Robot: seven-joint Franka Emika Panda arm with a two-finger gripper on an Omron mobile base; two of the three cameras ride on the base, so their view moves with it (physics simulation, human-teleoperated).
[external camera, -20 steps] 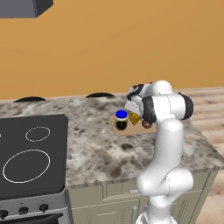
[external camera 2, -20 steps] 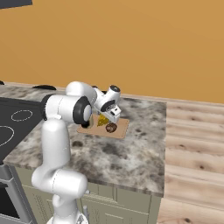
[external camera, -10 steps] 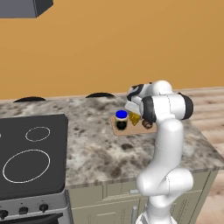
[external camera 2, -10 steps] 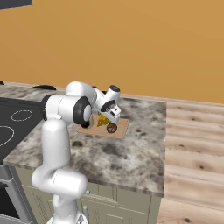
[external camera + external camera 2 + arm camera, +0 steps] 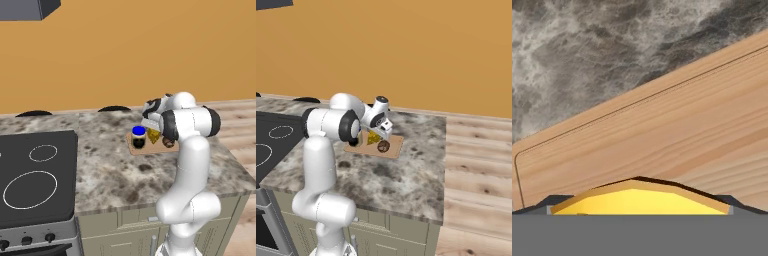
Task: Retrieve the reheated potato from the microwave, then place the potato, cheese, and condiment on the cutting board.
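Note:
The light-brown cutting board [image 5: 145,149] lies on the granite counter, with three things on it. The condiment [image 5: 138,137], a dark jar with a blue lid, stands at its left. The yellow cheese [image 5: 153,136] wedge is in the middle and the brown potato [image 5: 169,143] at the right. My gripper [image 5: 151,123] hangs just over the cheese, open. In the hand view the cheese [image 5: 637,199] lies low between my spread fingertips [image 5: 551,204], resting on the cutting board [image 5: 662,130]. The right base view shows cheese [image 5: 373,137] and potato [image 5: 383,146] beside my gripper [image 5: 384,125]. The microwave is out of view.
A black stovetop [image 5: 35,175] takes up the counter's left end. Grey-brown granite counter [image 5: 110,175] spreads in front of the board. Past the counter's right edge lies wooden floor [image 5: 476,175]. An orange wall runs behind, and a grey hood [image 5: 25,9] hangs at the upper left.

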